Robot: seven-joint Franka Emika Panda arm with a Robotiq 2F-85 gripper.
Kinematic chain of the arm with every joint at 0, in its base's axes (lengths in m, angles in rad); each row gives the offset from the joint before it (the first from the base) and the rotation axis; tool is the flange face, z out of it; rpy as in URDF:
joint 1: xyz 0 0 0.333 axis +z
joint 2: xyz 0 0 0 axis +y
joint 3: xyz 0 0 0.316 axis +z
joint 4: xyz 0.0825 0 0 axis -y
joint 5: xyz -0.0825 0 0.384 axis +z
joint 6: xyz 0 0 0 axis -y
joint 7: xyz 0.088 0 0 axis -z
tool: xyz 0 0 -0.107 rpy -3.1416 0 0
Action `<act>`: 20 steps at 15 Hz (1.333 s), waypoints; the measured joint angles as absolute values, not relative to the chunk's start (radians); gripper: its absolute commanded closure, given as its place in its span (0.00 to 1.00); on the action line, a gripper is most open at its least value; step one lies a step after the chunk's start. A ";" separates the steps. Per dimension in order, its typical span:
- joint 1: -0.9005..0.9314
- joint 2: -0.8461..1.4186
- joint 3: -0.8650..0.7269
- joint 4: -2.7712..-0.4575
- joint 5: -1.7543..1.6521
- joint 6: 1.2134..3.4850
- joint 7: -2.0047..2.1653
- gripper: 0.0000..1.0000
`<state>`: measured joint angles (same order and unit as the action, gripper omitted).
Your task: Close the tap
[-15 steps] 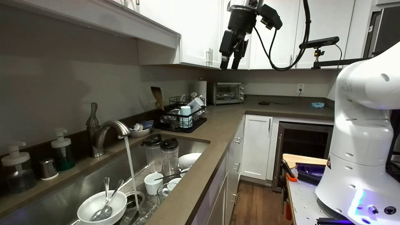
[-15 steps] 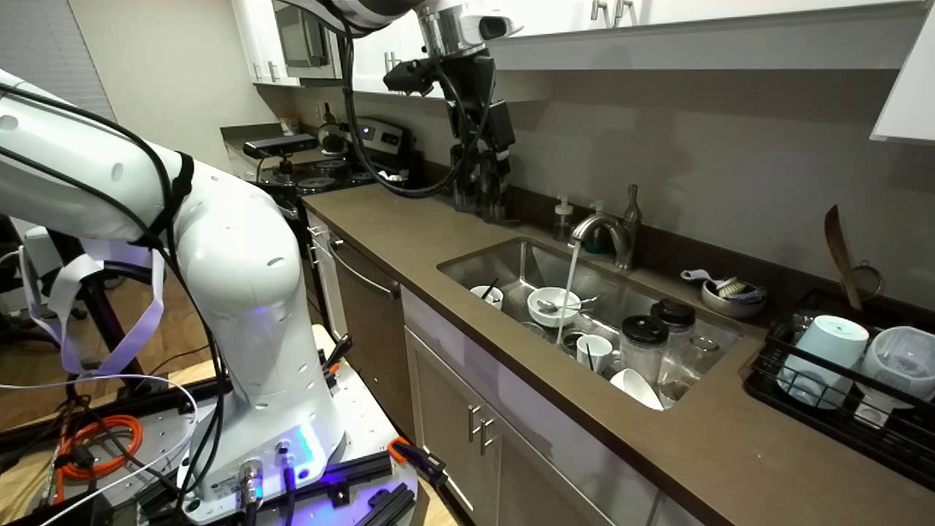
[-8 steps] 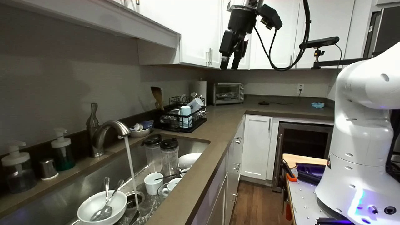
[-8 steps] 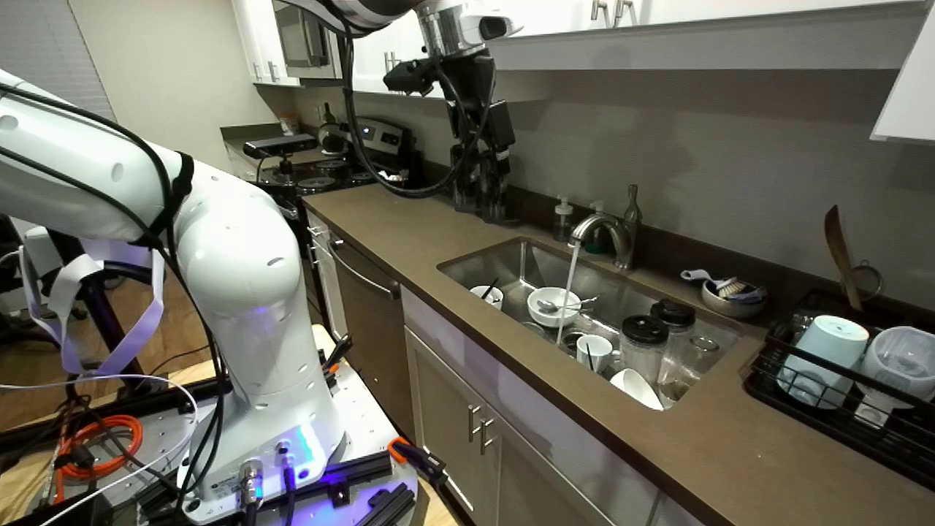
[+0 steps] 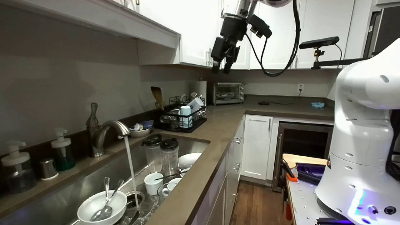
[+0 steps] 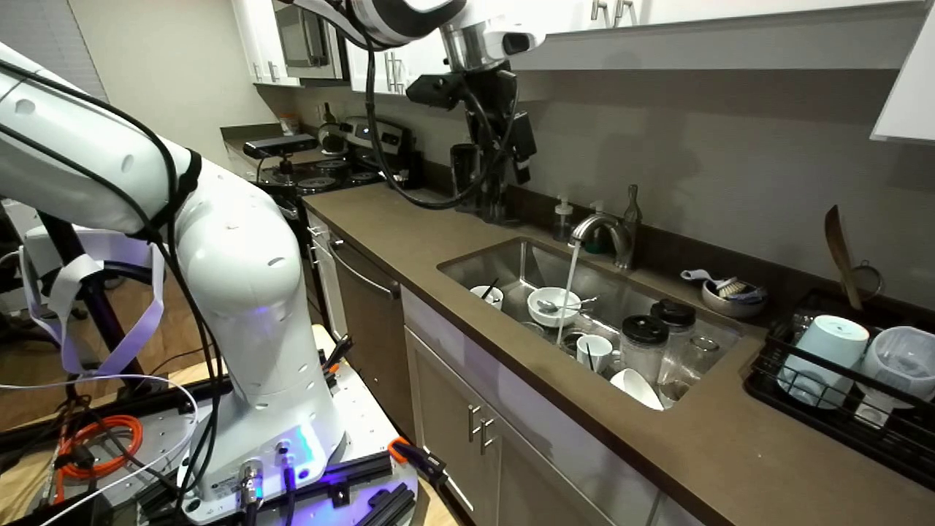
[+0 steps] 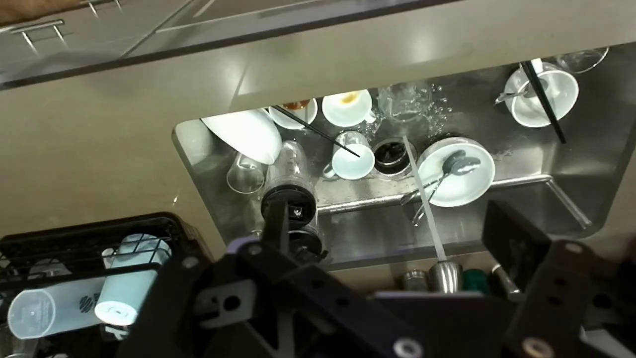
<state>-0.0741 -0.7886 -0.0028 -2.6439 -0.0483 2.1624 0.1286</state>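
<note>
The tap is a chrome faucet on the ledge behind the sink, with an arched spout (image 5: 115, 125) and an upright lever (image 5: 92, 116). Both exterior views show it, the second time with its spout here (image 6: 600, 223) and lever here (image 6: 632, 206). A water stream (image 5: 131, 168) runs from the spout into the sink. My gripper (image 5: 221, 70) is open and empty, high above the sink and apart from the tap. In the wrist view the gripper (image 7: 392, 231) has its fingers wide apart, with the spout tip (image 7: 445, 276) and stream between them. The lever is hidden there.
The sink holds a white bowl (image 5: 102, 207) with spoons, mugs (image 5: 153, 183) and lidded bottles (image 5: 169, 156). Soap dispensers (image 5: 62, 150) stand beside the tap. A brush bowl (image 6: 733, 298) and black dish rack (image 6: 840, 424) are on its other side. Upper cabinets (image 5: 200, 37) hang over the counter.
In the last half second my gripper has moved toward the wall and slightly down. It stays open. The tap and its running water look the same.
</note>
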 measured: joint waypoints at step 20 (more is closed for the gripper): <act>0.179 -0.197 -0.190 -2.405 0.233 2.816 -0.218 0.00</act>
